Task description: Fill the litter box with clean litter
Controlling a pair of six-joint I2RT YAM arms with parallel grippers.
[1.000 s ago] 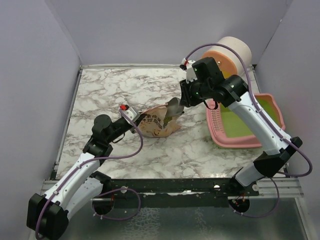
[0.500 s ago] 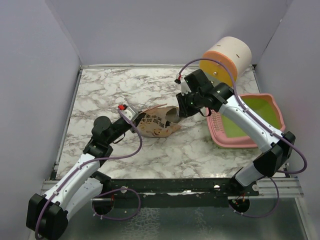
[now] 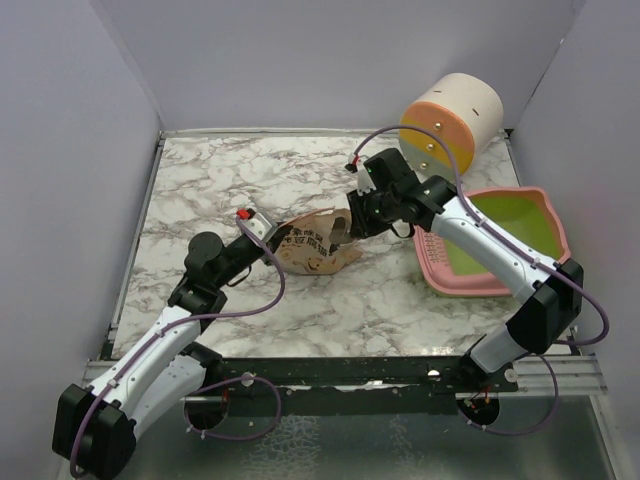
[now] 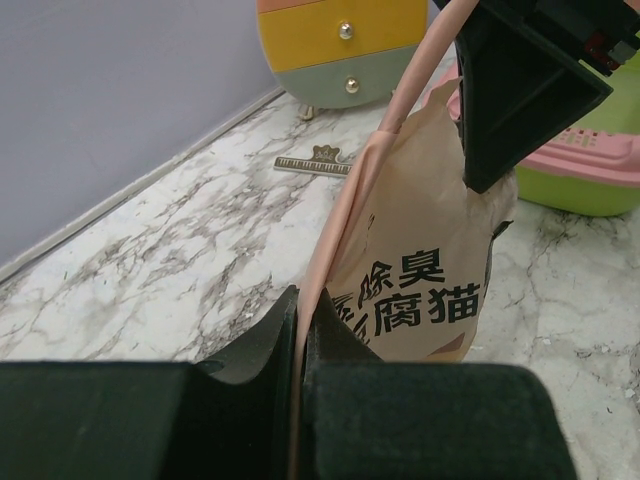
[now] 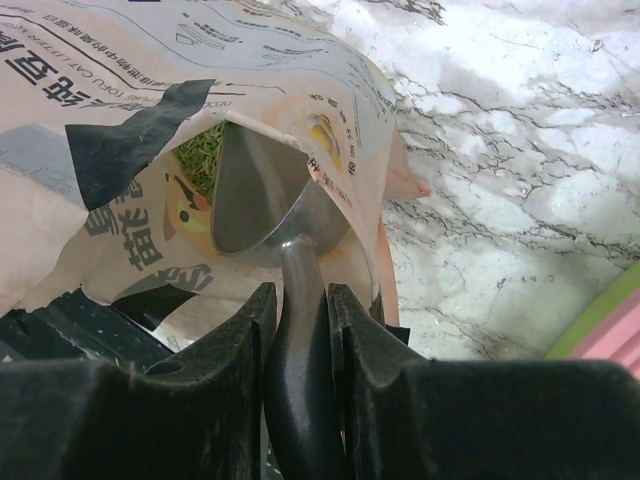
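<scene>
The step in hand was the scooping: the right gripper [image 5: 297,310] was clenched around the dark handle of the metal scoop [image 5: 265,200], whose bowl sat inside the torn mouth of the paper bag [image 3: 315,243]. The clean litter [image 5: 198,150] showed only as a patch of greenish granules deep in the bag, just beyond the bowl. Whether any lay in the bowl could not be told.

The left gripper [image 4: 300,340] pinched the bag's edge between closed fingers, holding the bag up and its mouth open near the middle of the table [image 3: 230,180]. The left arm reached low from the near-left corner. The right arm arched from the near-right corner over the litter box [image 3: 470,285], its wrist bent down and leftward into the bag.

The litter box lay along the right edge, well apart from the bag, and its lime-green floor looked bare. The banded drum [image 3: 450,120] stood behind it at the far-right corner.

The next move would likely call for pushing the bowl under the granules, lifting it level clear of the torn paper, and carrying it rightward over the pink rim before tipping.
</scene>
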